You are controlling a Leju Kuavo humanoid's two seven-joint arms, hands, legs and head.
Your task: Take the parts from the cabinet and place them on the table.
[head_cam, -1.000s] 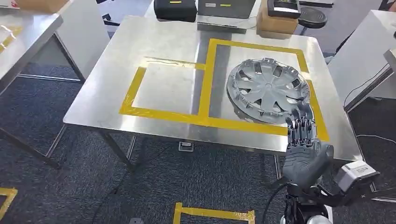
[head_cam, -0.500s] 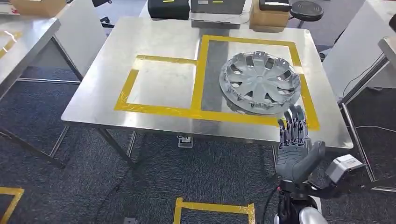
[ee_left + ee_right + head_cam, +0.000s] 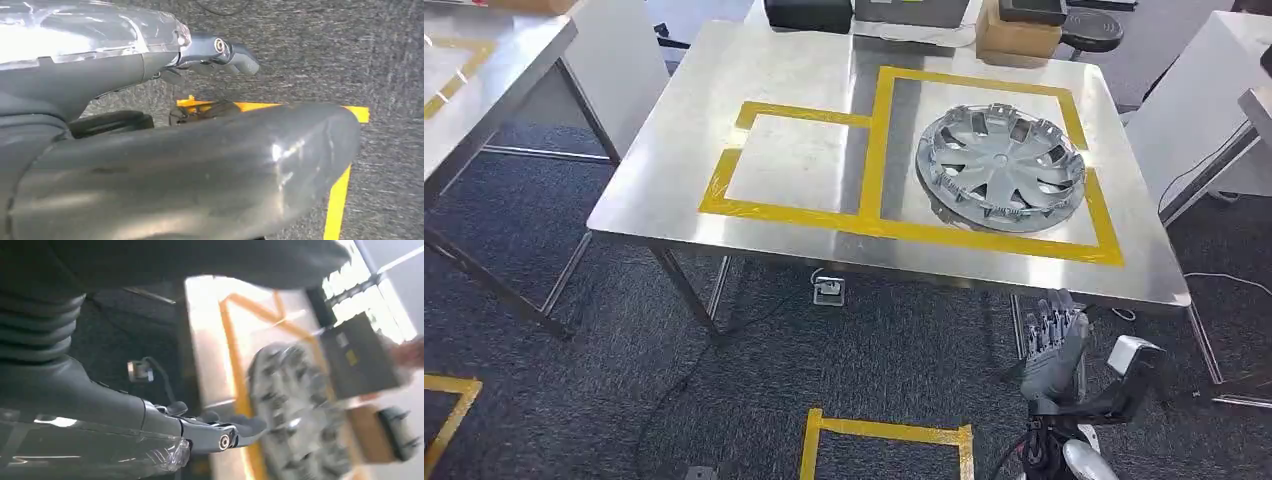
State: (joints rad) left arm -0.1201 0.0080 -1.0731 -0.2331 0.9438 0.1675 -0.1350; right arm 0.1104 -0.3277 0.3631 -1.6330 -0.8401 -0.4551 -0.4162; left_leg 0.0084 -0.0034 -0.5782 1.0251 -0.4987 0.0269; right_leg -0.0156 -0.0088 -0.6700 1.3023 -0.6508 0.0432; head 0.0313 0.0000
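Observation:
A silver wheel cover point(image 3: 1001, 167) lies flat on the steel table point(image 3: 804, 70), inside the right-hand yellow taped square. It also appears blurred in the right wrist view as the wheel cover point(image 3: 295, 410). My right hand point(image 3: 1052, 345) hangs below the table's near edge, fingers straight and apart, holding nothing. Its fingers point(image 3: 220, 432) point toward the table in the wrist view. My left hand point(image 3: 215, 50) hangs over the carpet with nothing in it.
Black cases point(image 3: 809, 12) and a cardboard box point(image 3: 1016, 35) stand along the table's far edge. Another steel table point(image 3: 474, 70) stands at the left and a white one point(image 3: 1214, 90) at the right. Yellow floor tape point(image 3: 884, 440) and cables point(image 3: 724, 340) lie on the carpet.
My right hand has drawn back from the wheel cover's rim and dropped below the table edge. The camera has shifted a little; the wheel cover stays in its square.

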